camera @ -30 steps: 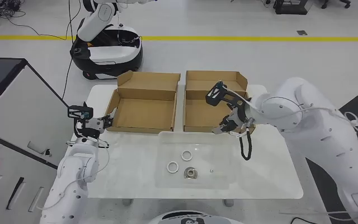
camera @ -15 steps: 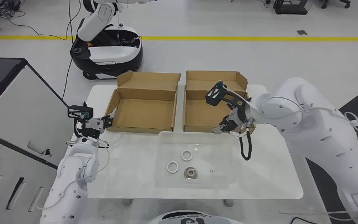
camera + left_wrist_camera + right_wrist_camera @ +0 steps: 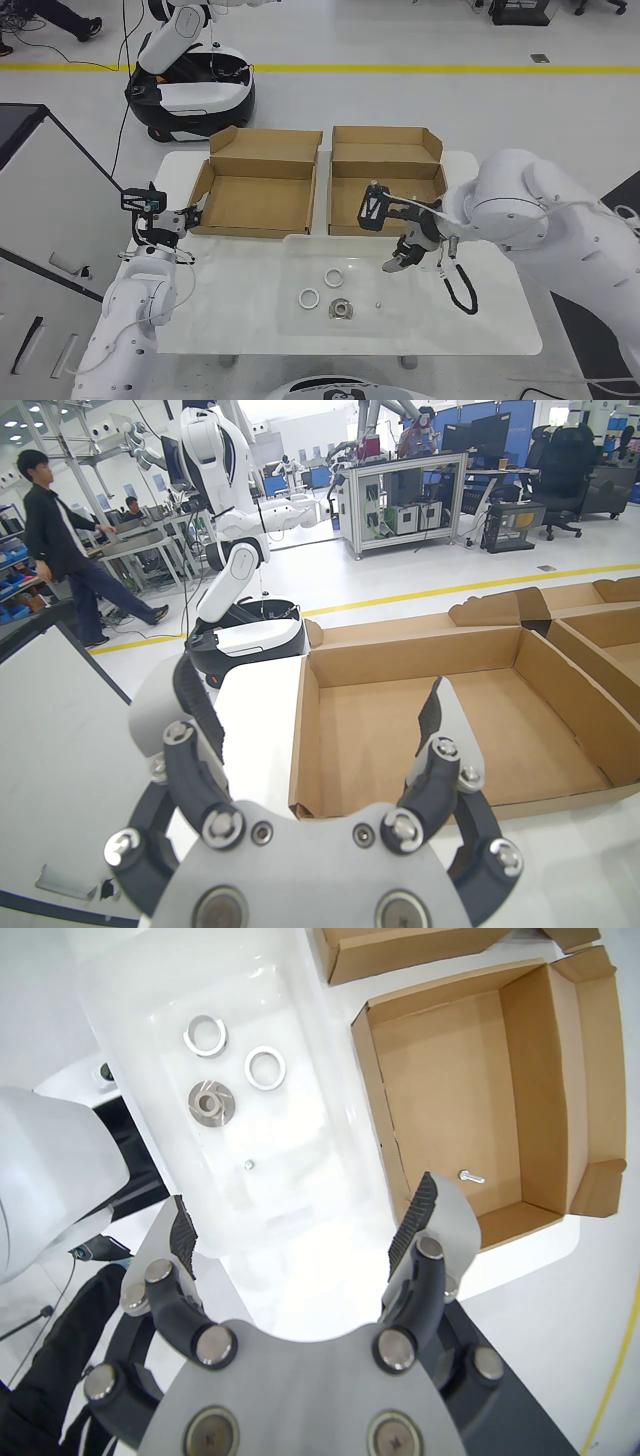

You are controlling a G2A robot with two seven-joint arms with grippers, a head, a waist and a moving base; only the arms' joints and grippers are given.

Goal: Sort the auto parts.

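Within tray (image 3: 410, 318), nearest: grey flanged disc (image 3: 341, 309), two silver rings (image 3: 334, 277) (image 3: 310, 297), small nut (image 3: 378, 301), lying apart.
Right gripper (image 3: 300, 1198): spread wide, empty, above tray's far part.
Left gripper (image 3: 310, 680): spread wide, empty, beside left box (image 3: 400, 660).
Right box (image 3: 530, 1078): silver bolt (image 3: 471, 1176) on floor.

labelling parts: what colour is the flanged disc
Flanged disc: dull metallic grey, clearest in right wrist view.

Lighting was bright, even, from overhead; the white table (image 3: 225, 300) and clear tray (image 3: 287, 290) glared, the tray's rim hard to trace. Soft shade lay along the inner walls of the right cardboard box (image 3: 540, 1078). Both wrist views bowed straight lines near their edges.
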